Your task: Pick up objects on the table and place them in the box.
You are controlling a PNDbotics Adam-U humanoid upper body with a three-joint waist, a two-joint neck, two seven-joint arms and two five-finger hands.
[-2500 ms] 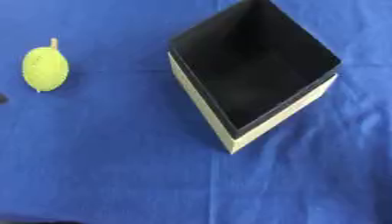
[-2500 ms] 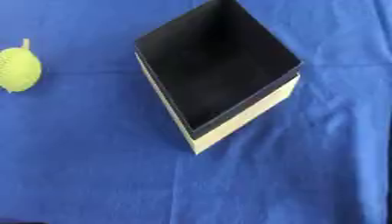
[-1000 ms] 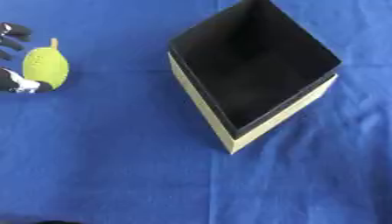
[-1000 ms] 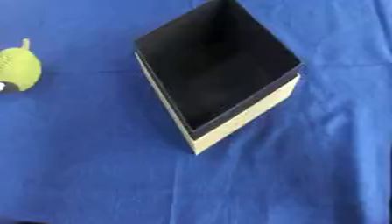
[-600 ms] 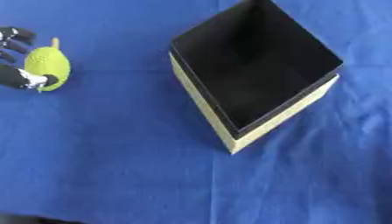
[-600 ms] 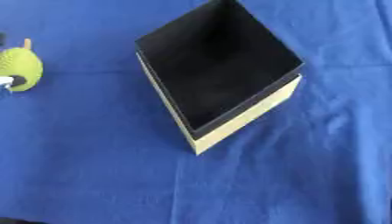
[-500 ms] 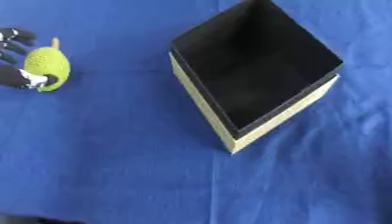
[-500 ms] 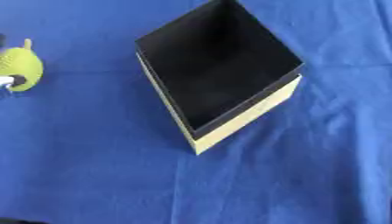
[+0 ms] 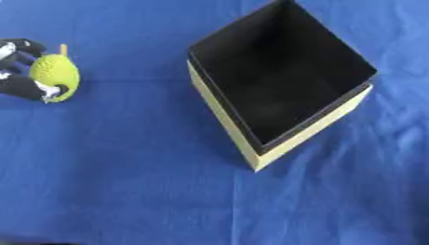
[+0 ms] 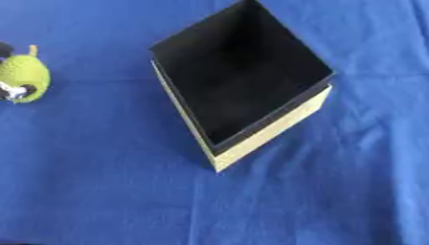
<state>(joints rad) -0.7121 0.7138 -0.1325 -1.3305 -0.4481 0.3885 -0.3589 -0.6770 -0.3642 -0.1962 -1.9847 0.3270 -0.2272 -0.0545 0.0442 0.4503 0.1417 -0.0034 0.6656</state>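
Note:
A small yellow-green fruit-shaped object (image 9: 56, 75) with a short stem is at the far left of the blue cloth. My left hand (image 9: 18, 86) comes in from the left edge, its black fingers curled round the object's left side and its thumb under it. The open box (image 9: 281, 81), black inside with pale yellow outer walls, stands turned cornerwise in the middle, well to the right of the fruit, and looks empty. My right hand shows in neither view.
A blue cloth (image 9: 126, 182) covers the whole table. A dark strip shows at the bottom left edge.
My left hand came in from the left and closed round the fruit, which has shifted slightly to the right. The box has not moved.

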